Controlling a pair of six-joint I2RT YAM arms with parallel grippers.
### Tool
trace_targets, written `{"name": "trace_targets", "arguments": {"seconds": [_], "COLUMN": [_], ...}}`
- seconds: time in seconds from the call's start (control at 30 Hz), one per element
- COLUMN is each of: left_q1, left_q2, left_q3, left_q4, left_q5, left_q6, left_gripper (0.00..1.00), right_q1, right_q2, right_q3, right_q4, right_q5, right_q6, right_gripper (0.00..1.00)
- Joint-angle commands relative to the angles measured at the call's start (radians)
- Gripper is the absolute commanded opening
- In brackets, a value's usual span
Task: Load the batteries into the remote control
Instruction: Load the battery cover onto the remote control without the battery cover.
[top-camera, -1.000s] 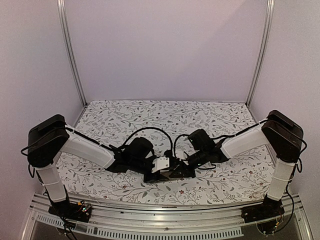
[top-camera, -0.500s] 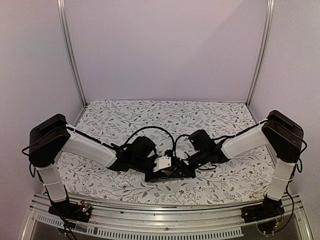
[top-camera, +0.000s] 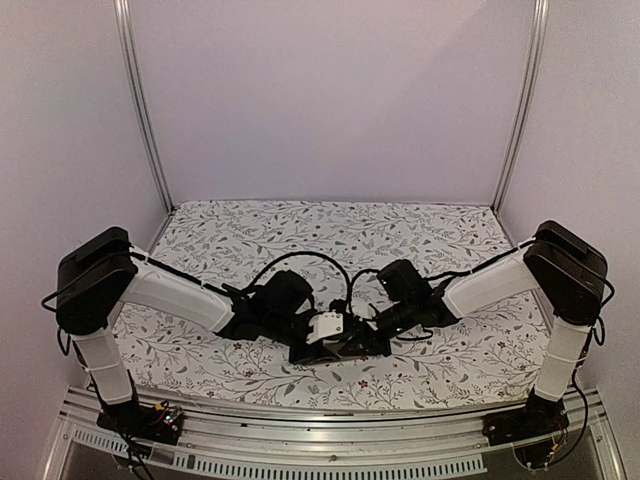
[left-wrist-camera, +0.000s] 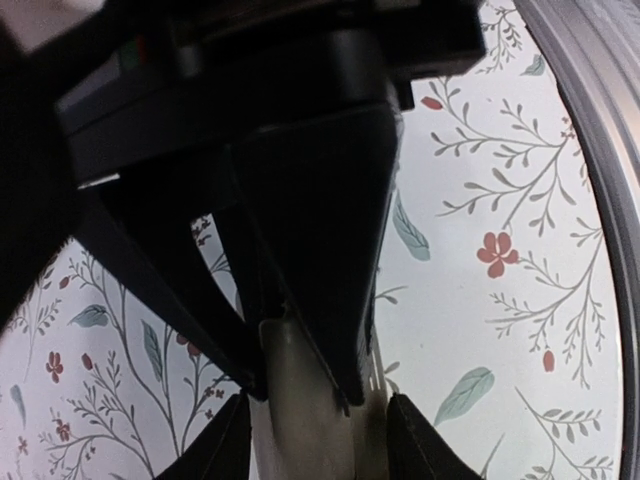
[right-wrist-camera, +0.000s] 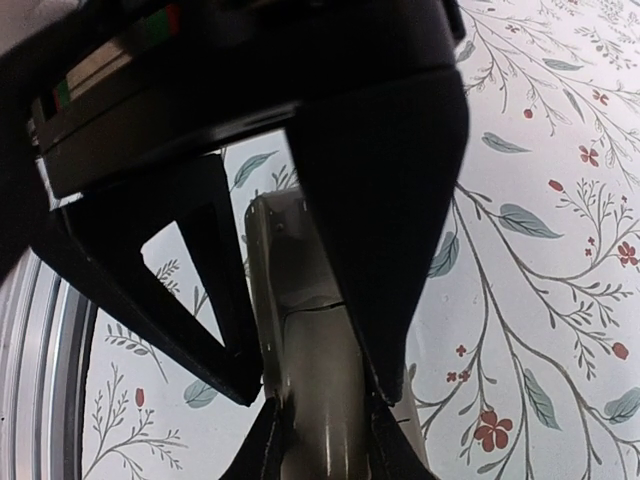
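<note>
Left gripper (left-wrist-camera: 298, 395): part open around remote control (left-wrist-camera: 300, 440), grey-beige body between the fingers. Right gripper (right-wrist-camera: 315, 390): clamped on the same handset from the opposite side, above floral tablecloth (right-wrist-camera: 560, 200). Batteries: none visible in any view. Progress: not determinable; bay hidden, loading probably unfinished.

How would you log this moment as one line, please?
remote control: at front centre, gripped from one side | left gripper: part open around it | right gripper: shut on it | batteries: not visible
</note>
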Motion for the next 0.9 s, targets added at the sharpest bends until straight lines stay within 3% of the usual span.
{"name": "trace_targets", "arguments": {"seconds": [0.0,0.27,0.4,0.87], "left_q1": [0.007,0.007,0.007,0.007], "left_q2": [-0.013,0.011,0.025,0.047], "left_q3": [-0.041,-0.021,-0.009,0.012], "left_q4": [-0.062,-0.068,-0.068,-0.083], "left_q5": [-0.017,-0.011,-0.023,-0.014], "left_q6": [-0.046,-0.063,-0.062,-0.058], "left_gripper": [0.47,0.43,0.35,0.23], "right_q1": [0.024,0.026,0.025,0.025], "right_q2": [0.024,0.026,0.028,0.029], "right_q3": [-0.017,-0.014,-0.013,-0.006], "right_q4": [-0.044,-0.043,-0.043,-0.042], "right_q5": [0.083,0.082,0.080,0.083], "right_q6": [-0.033,-0.032,-0.031,-0.022], "right_gripper": [0.08,0.07,0.07,0.08]}}
